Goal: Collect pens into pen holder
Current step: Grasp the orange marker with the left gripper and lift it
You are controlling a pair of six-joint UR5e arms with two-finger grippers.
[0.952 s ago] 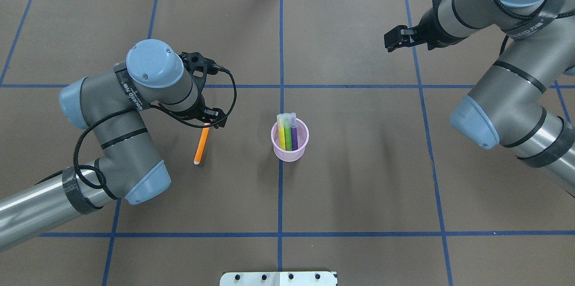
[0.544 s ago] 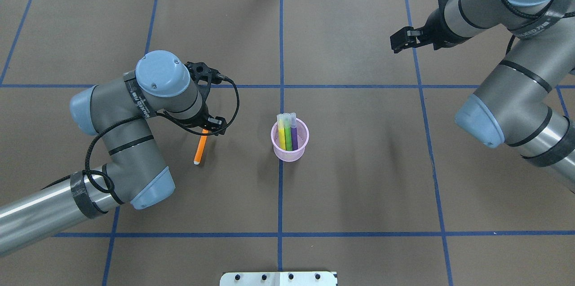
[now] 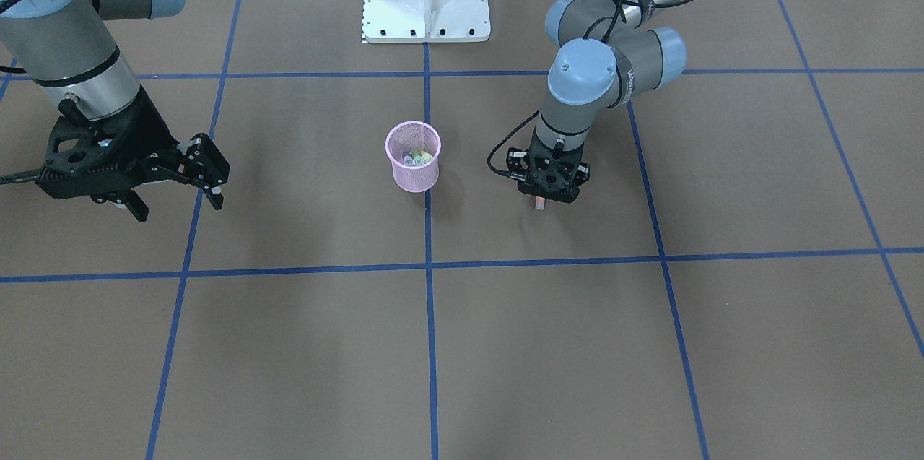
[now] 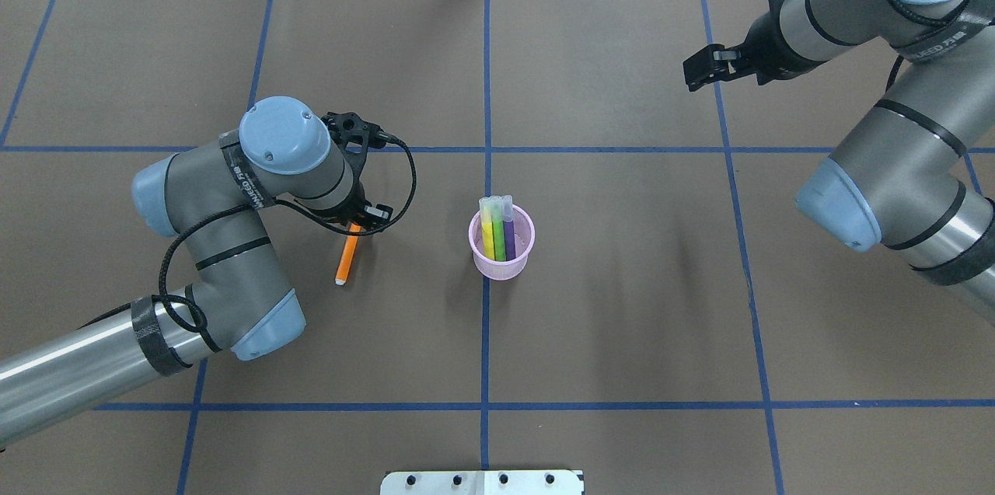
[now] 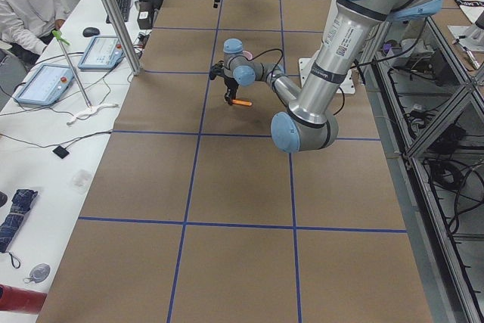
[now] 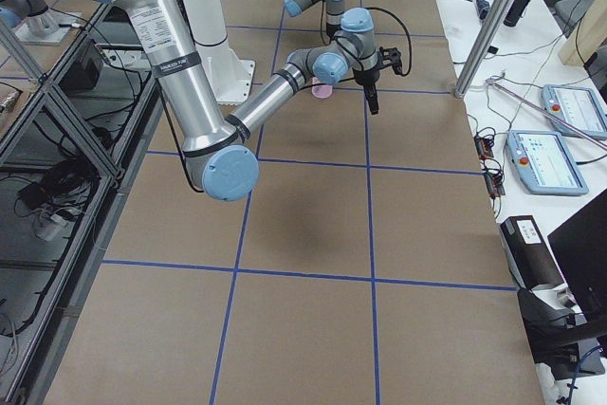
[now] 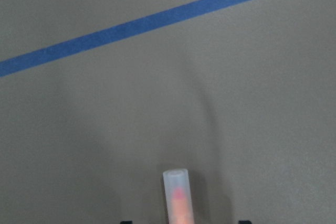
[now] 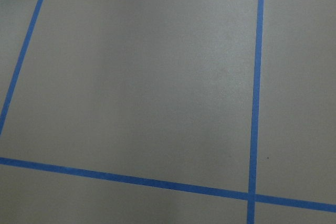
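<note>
Find the orange pen (image 4: 347, 256) lying flat on the table (image 4: 622, 285), left of the pink pen holder (image 4: 502, 268) in the overhead view and apart from it. Count three pens (image 4: 497, 235) standing in that holder: yellow, green and purple. Note the left jaws half open and closing, straddling the pale capped end of the orange pen, with nothing pinched between them. Note the right jaws released and likewise empty, hanging over the far right part of the table, well clear.

Judge this to be the grasp of the last pen.
- **Grasp:** Centre the left jaws so both tips sit evenly on either side of the barrel. Descend until the tips nearly meet the table, then close across the barrel, slowly. Expect a slim round stick to roll or pivot under an uneven squeeze.
- **Carry:** Lift straight up and travel above the rim.
- **Release:** Bring the pen upright, aim for the free side beside the other three, and let go only once the lower end is inside.
- **Risk:** Avoid knocking the light mesh cup sideways, as it probably tips easily.
</note>
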